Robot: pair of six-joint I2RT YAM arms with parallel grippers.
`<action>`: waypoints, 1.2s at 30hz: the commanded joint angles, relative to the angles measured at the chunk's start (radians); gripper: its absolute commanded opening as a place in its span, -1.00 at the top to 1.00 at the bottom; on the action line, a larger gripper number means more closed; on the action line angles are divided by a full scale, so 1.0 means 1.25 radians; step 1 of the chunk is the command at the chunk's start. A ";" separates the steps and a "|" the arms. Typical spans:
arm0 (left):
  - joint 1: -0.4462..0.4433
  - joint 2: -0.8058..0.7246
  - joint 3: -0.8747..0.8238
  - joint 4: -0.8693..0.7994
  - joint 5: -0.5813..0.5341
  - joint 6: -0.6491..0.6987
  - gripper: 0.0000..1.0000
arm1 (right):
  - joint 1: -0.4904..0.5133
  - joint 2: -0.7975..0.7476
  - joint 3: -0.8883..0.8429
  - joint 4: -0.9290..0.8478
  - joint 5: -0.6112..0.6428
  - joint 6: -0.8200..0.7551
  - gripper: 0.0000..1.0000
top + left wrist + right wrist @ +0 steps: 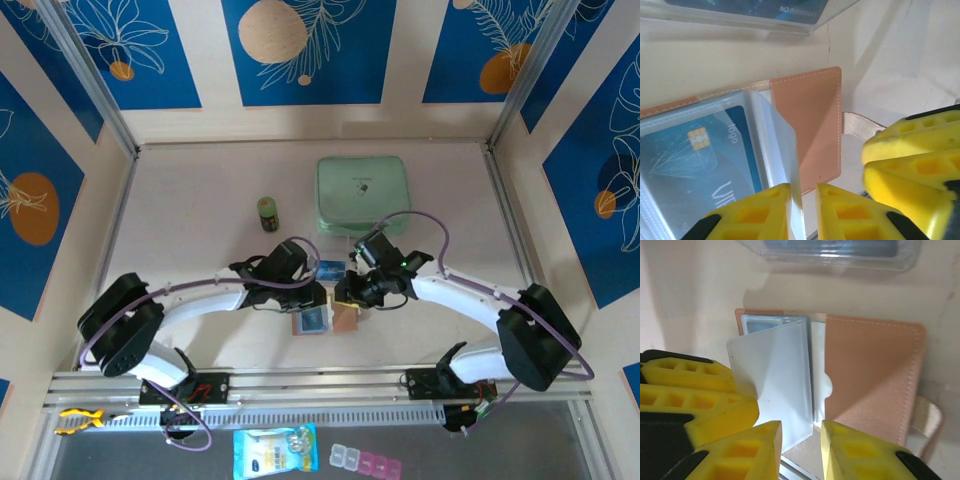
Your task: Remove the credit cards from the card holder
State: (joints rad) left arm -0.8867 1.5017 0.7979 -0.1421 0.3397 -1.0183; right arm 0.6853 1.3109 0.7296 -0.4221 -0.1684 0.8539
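Card holder (328, 318) open between arms, both claws part open at its clear sleeve, green case (362, 195) and small bottle (268, 213) behind

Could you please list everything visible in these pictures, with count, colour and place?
card holder: one, tan, open between both arms.
credit card: one, blue, inside holder's clear pocket.
clear sleeve: one, upright between both sets of jaws.
clear packet: one, blue inside, beyond holder.
zip case: one, mint green, far centre.
small jar: one, dark green, left of case.
left gripper: yellow, part open at clear sleeve.
right gripper: yellow, part open at clear sleeve.
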 commanded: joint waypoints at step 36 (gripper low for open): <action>-0.027 0.041 0.057 -0.056 -0.041 0.049 0.33 | -0.034 -0.074 -0.007 -0.059 -0.030 -0.022 0.44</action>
State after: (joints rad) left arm -0.9360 1.5967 0.9047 -0.1852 0.3157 -0.9852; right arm 0.6212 1.1946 0.6819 -0.4900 -0.1909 0.8238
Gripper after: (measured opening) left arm 0.339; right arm 0.280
